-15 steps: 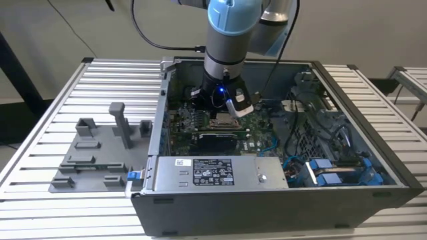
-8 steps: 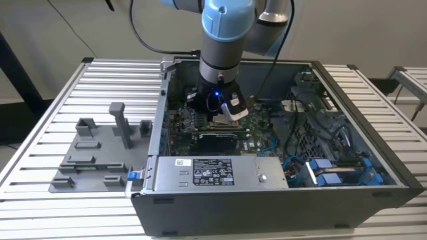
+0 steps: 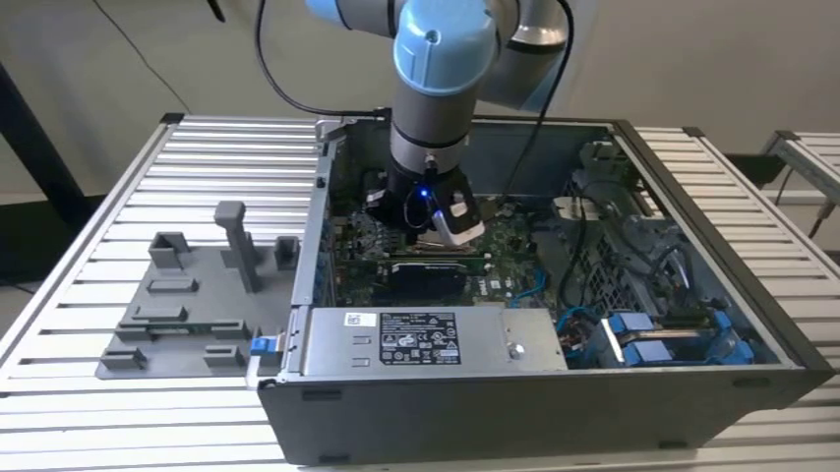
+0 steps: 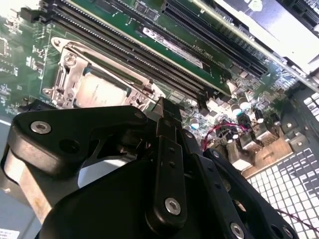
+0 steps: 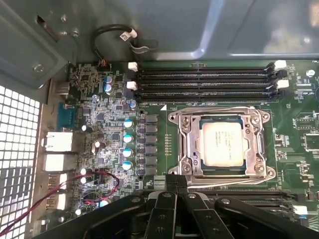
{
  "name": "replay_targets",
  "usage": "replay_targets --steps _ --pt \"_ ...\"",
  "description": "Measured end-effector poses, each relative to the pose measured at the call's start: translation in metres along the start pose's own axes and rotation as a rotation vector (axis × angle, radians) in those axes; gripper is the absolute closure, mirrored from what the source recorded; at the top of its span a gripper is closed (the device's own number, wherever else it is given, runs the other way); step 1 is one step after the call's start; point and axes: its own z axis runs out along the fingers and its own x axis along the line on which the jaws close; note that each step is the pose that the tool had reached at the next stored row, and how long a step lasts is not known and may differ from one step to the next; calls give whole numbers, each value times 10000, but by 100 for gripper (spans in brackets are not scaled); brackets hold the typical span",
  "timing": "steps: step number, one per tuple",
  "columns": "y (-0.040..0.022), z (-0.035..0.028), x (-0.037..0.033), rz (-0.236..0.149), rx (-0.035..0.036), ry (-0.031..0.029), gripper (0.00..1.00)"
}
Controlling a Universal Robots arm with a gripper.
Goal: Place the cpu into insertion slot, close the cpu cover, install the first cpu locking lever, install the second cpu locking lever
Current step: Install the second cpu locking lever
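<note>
We are seeing the cpu (image 5: 223,144) sitting in the insertion slot (image 5: 185,149) on the green motherboard (image 5: 299,134), with the cpu cover (image 5: 222,115) lying closed around it. The end effector (image 5: 175,183) is hovering just beside the slot, holding nothing; its fingers are shut. In the exterior view, a white label (image 3: 417,338) is showing on the silver power supply (image 3: 525,339), its print too small to read.
</note>
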Motion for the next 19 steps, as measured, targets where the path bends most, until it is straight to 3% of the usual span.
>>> replay_targets --steps 19 --pt "5 148 46 19 -2 -5 89"
